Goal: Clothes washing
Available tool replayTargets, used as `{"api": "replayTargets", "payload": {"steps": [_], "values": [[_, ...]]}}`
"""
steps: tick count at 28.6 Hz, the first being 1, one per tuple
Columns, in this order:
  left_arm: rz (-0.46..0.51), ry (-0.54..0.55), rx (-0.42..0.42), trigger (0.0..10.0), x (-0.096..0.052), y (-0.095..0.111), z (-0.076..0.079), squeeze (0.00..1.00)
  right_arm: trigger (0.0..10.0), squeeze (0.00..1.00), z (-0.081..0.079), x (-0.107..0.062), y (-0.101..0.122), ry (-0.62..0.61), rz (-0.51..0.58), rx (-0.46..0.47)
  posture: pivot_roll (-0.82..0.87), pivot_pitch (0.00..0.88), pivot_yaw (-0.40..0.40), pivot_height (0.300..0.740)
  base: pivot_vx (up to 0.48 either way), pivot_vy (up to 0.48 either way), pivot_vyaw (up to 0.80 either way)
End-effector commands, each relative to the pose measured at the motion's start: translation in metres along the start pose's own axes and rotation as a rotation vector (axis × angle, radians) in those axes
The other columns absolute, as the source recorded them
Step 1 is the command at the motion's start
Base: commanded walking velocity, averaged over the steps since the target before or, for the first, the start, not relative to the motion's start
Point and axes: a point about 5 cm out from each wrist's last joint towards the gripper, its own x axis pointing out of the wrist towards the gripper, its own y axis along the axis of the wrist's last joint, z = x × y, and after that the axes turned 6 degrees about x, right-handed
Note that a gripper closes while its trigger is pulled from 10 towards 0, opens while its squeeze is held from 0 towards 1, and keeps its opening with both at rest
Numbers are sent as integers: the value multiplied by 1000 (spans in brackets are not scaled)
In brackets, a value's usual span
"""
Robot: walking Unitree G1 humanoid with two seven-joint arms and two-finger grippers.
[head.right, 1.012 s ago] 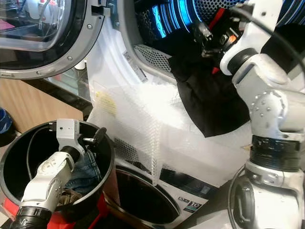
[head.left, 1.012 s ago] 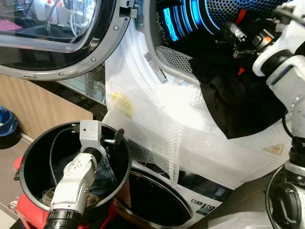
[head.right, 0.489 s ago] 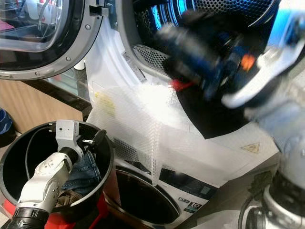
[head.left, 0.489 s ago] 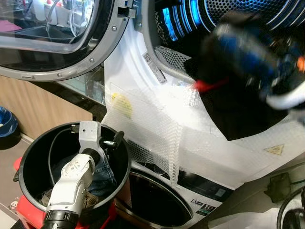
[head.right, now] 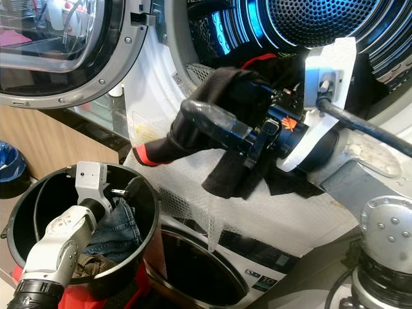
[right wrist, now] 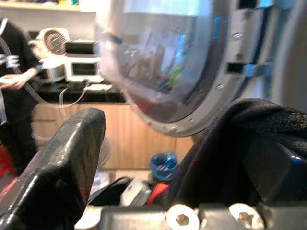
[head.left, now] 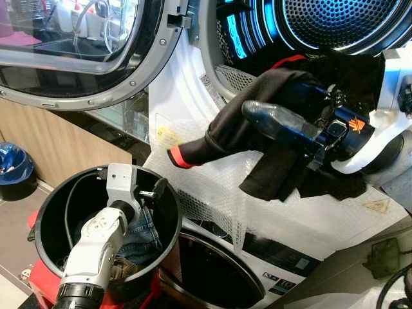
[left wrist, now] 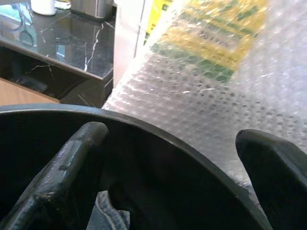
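Note:
A black garment (head.left: 277, 161) with a red cuff (head.left: 177, 156) hangs out of the mouth of the upper machine's blue-lit drum (head.left: 335, 26). It is draped over one finger of my right gripper (head.left: 257, 106), which points left in front of the opening. In the right wrist view the fingers (right wrist: 62, 163) stand wide apart, one under the cloth. My left gripper (head.left: 153, 190) is open at the far rim of a black bucket (head.left: 48, 206) holding jeans (head.left: 145, 235); its fingers (left wrist: 72, 163) straddle the rim.
The round door (head.left: 77, 51) stands open at upper left. Bubble wrap (head.left: 212, 193) covers the machine front, and a lower machine door (head.left: 212, 270) sits below. A blue bin (head.left: 13, 170) stands on the floor at left. A person (right wrist: 14, 72) stands by a counter.
My right arm has swung out of the drum toward the left, dragging the black garment with it; its red cuff now hangs over the bubble wrap. The left arm has stayed put.

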Motion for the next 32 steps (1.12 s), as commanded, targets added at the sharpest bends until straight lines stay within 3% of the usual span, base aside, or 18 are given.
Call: {"api": "replayTargets", "payload": {"steps": [1,3,6,8,11,13,14,16,18,26,32], "values": [[27,-33,-5,10000,0,7,7,0,10000,0,9,2,9,-87,58,-34,-91,48,-183,740,0,0,0],[29,-23,-7,10000,-1,7,6,0,10000,0,24,8,14,-216,117,-39,-91,48,-184,740,0,0,0],[32,-24,-8,10000,0,8,7,0,10000,0,40,17,17,-333,116,-91,-97,43,-182,740,0,0,0],[42,-35,-10,10000,3,11,11,0,10000,0,54,37,22,-361,84,-260,-92,45,-182,740,0,0,0],[54,-41,-11,10000,4,14,14,0,10000,0,76,58,37,-469,118,-397,-84,46,-183,740,0,0,0],[57,-42,-12,10000,3,15,15,0,10000,0,94,62,56,-589,175,-398,-74,47,-183,740,0,0,0],[64,-41,-14,10000,1,16,15,0,10000,0,111,57,77,-804,242,-467,-69,47,-183,740,0,0,0],[76,-28,-19,10000,0,16,15,0,10000,0,130,31,108,-1113,367,-467,-58,44,-186,740,0,0,0],[88,-10,-20,10000,-1,18,13,0,10000,0,137,14,119,-1241,399,-493,-47,43,-188,740,0,0,0],[80,-21,-17,10000,-1,19,16,0,10000,0,151,12,98,-1300,282,-600,-47,42,-180,740,0,0,0],[77,-105,-1,10000,-2,22,27,0,10000,0,162,12,70,-1355,170,-625,-42,38,-175,740,0,0,0]]}}
